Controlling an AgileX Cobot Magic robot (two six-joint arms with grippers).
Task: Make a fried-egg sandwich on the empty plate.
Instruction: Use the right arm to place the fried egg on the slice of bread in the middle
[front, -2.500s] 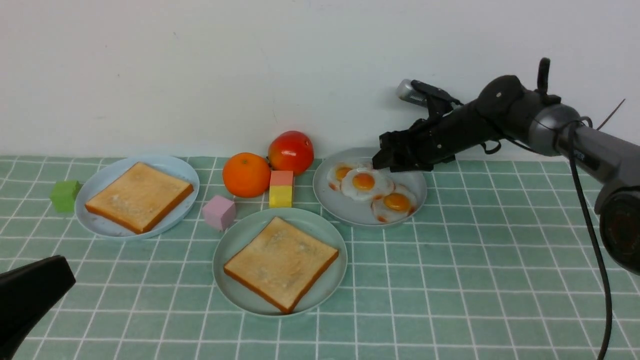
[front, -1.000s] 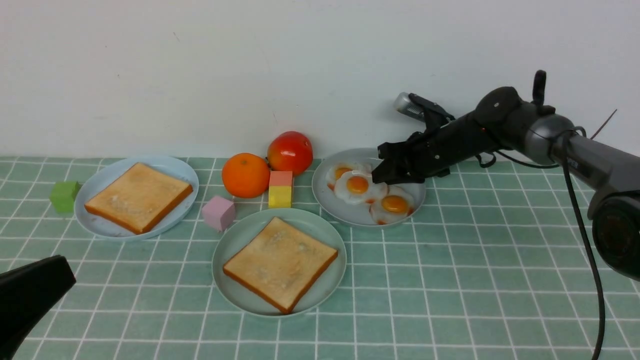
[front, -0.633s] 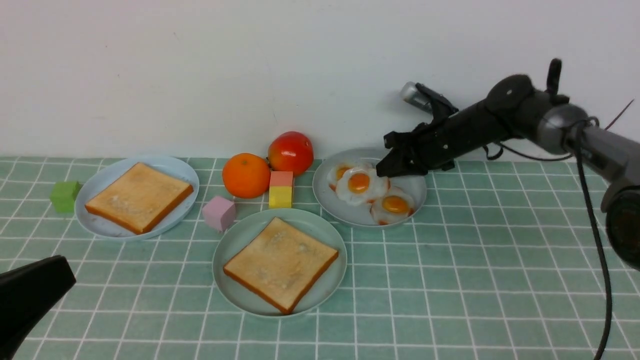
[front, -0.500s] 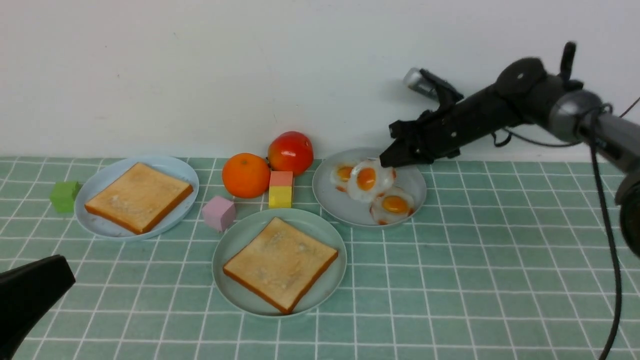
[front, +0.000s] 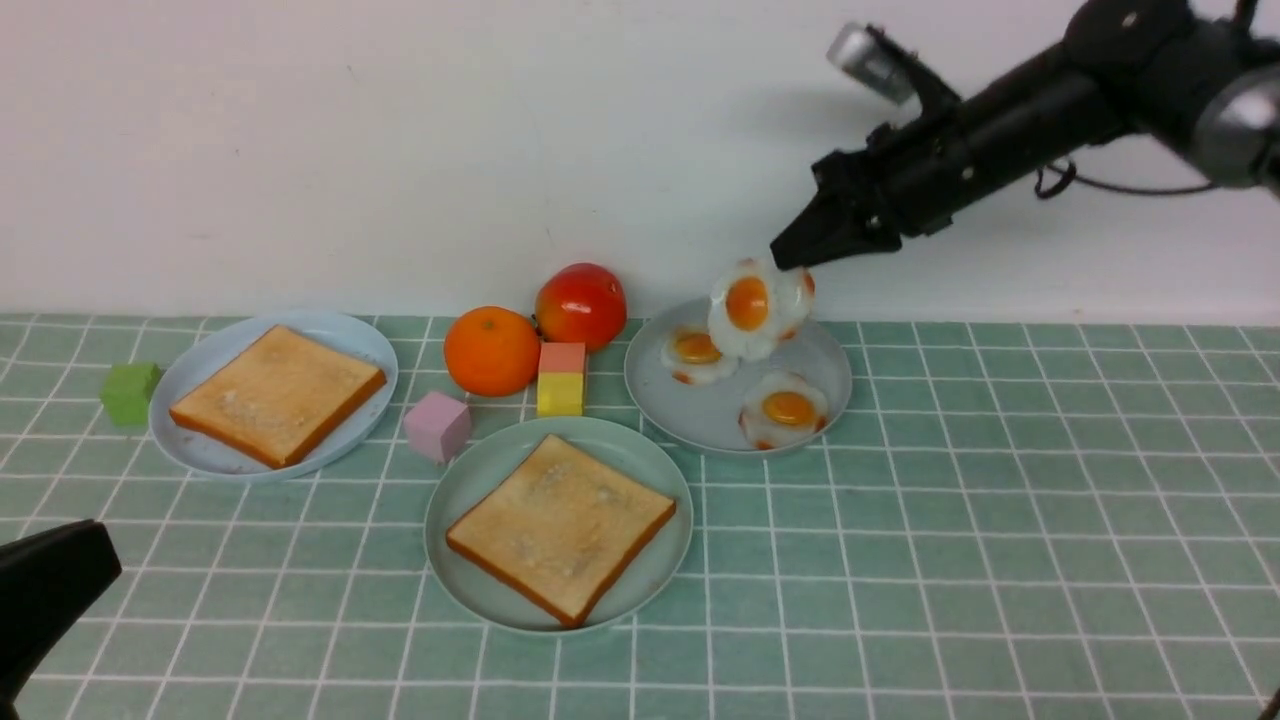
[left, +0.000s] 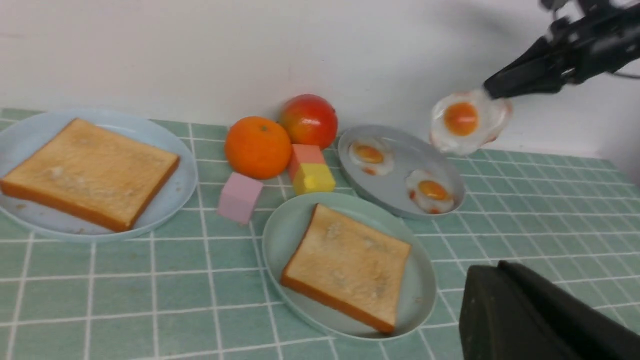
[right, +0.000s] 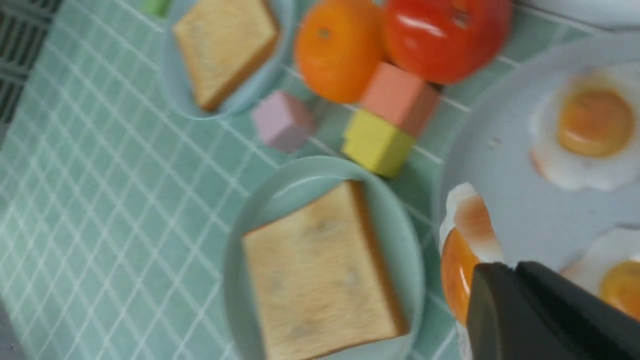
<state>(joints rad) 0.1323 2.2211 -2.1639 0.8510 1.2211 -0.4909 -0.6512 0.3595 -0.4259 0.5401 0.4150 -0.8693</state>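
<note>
My right jaws grip an egg, hanging above the grey plate; one toast lies on the mint plate; egg and second toast not yet stacked; left jaws closed.

There's an orange by the wall next to a red fruit. Just beside them, a salmon block touches a yellow block. A pink cube sits nearby, and a green cube lies far left.
</note>
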